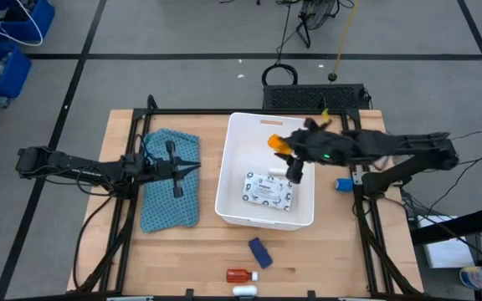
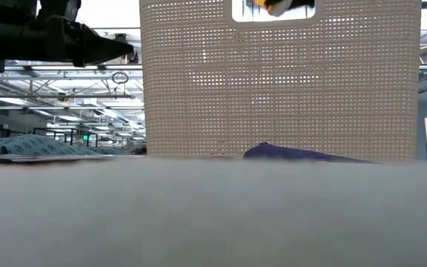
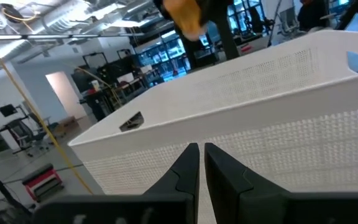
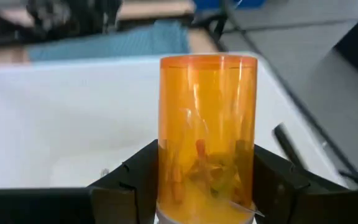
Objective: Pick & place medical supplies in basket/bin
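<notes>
The orange pill bottle (image 1: 280, 144) is in my right gripper (image 1: 286, 152), which reaches in from the table's right and hangs over the far part of the white bin (image 1: 224, 180). A flat white printed packet (image 1: 268, 190) lies on the bin's floor. On the table near the front edge lie a blue piece (image 1: 260, 251), a small red bottle (image 1: 239, 274) and a white tube (image 1: 245, 290). Another blue piece (image 1: 343, 184) lies right of the bin. My left gripper (image 1: 192, 167) is shut and hovers over the teal cloth (image 1: 170, 205), pointing at the bin. My right gripper pinches the orange pill bottle between its two fingers (image 4: 135, 177) on the bottle's sides near the white cap end (image 4: 204, 214). The bottle's clear orange body (image 4: 207, 106) sticks out past the fingertips, along the fingers. It is lifted clear above the bin's inside.
The bin's perforated wall (image 2: 280, 81) fills the low view, with the handle slot (image 2: 273, 9) at its top. The teal cloth lies flat left of the bin. Black frame rails (image 1: 124, 209) run along the table's left and right sides. Bare wood lies in front of the bin.
</notes>
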`<move>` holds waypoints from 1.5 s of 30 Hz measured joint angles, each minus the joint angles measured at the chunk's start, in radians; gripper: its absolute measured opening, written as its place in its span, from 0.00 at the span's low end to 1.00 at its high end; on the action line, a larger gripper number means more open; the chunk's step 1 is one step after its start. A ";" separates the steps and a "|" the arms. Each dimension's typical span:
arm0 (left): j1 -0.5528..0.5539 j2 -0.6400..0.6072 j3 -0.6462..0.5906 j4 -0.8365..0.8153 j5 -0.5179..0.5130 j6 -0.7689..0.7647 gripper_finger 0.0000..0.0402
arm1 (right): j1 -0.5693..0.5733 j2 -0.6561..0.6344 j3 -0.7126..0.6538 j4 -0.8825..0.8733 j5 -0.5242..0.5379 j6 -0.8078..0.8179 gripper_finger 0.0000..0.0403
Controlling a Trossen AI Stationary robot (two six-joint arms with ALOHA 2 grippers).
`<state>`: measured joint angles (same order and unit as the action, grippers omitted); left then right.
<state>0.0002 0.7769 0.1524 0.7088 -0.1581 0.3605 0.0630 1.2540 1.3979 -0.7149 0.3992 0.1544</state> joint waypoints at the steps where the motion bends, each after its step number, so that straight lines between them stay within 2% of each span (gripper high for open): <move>1: 0.000 0.000 0.000 0.003 -0.004 0.000 0.08 | -0.020 0.017 0.000 -0.001 -0.033 -0.015 0.45; 5: 0.000 0.000 0.000 0.003 -0.008 0.012 0.08 | -0.087 0.090 0.000 -0.003 -0.145 -0.088 0.45; 13: 0.000 0.000 0.000 0.003 -0.009 -0.002 0.08 | -0.204 0.212 0.000 -0.066 -0.215 -0.133 0.45; 17: 0.000 0.000 0.000 0.000 -0.008 -0.025 0.08 | -0.245 0.255 0.000 -0.108 -0.249 -0.215 0.45; 21: 0.000 0.000 0.000 -0.011 -0.008 -0.026 0.08 | -0.270 0.293 0.000 -0.189 -0.267 -0.341 0.45; 28: 0.000 0.000 0.000 -0.041 -0.015 -0.002 0.08 | -0.260 0.315 0.000 -0.179 -0.426 -0.501 0.45; 37: 0.000 0.000 0.000 -0.041 -0.035 0.009 0.08 | -0.258 0.345 -0.004 -0.111 -0.395 -0.551 0.45; 41: 0.000 0.000 0.000 -0.041 -0.037 0.011 0.08 | -0.258 0.435 -0.008 -0.130 -0.348 -0.552 0.45; 45: 0.000 0.000 0.000 -0.042 -0.035 0.002 0.08 | -0.258 0.521 -0.008 -0.133 -0.348 -0.570 0.45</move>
<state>0.0002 0.7769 0.1524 0.6670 -0.1932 0.3626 -0.1951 1.7746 1.3895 -0.8477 0.0513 -0.4156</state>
